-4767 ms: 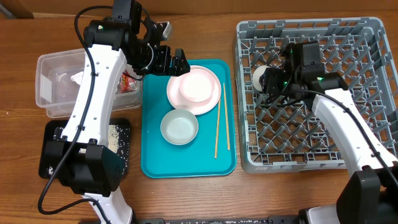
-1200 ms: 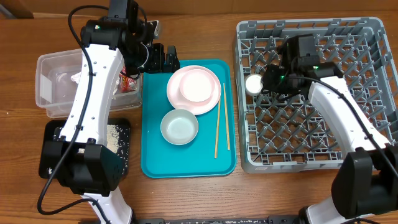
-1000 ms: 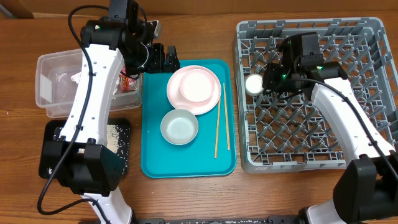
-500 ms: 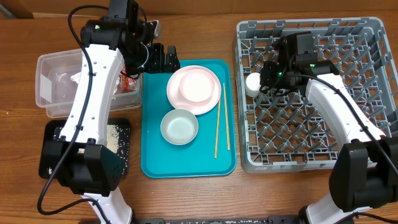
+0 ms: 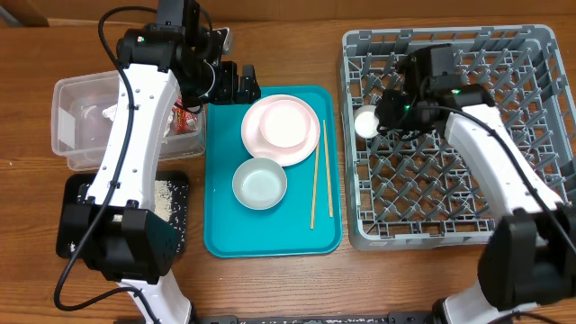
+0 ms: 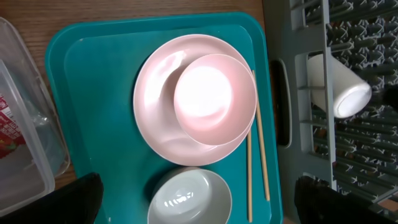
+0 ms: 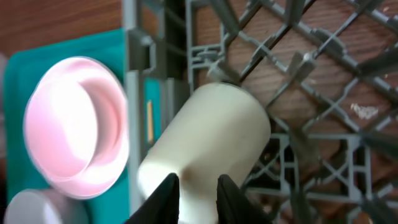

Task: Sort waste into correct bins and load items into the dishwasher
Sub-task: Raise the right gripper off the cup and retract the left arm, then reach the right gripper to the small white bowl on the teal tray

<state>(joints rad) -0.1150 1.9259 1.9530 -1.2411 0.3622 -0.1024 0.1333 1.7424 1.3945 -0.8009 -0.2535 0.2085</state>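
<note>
My right gripper [image 5: 389, 112] [image 7: 198, 186] is slightly open and opening at the small white cup [image 5: 366, 121] [image 7: 211, 137], which lies on its side just inside the left wall of the grey dish rack [image 5: 450, 225]. My left gripper [image 5: 236, 85] [image 6: 199, 199] is open and empty above the back left of the teal tray [image 5: 220, 216]. On that tray are the pink bowl [image 5: 285, 123] sitting in the pink plate [image 5: 256, 144], the grey-white bowl [image 5: 260, 184] and two chopsticks [image 5: 315, 180]. A red wrapper [image 5: 187, 117] and a napkin [image 5: 112, 112] lie in the clear tub [image 5: 72, 135].
The black tray [image 5: 175, 225] at the front left holds rice scraps [image 5: 165, 196]. The rack's upright pegs surround the cup and my right gripper. The left arm's white links reach over the tub and the black tray.
The right gripper has carried the cup a little left and forward, to the rack's left wall. The left gripper has shifted slightly left. Both are now moving.
</note>
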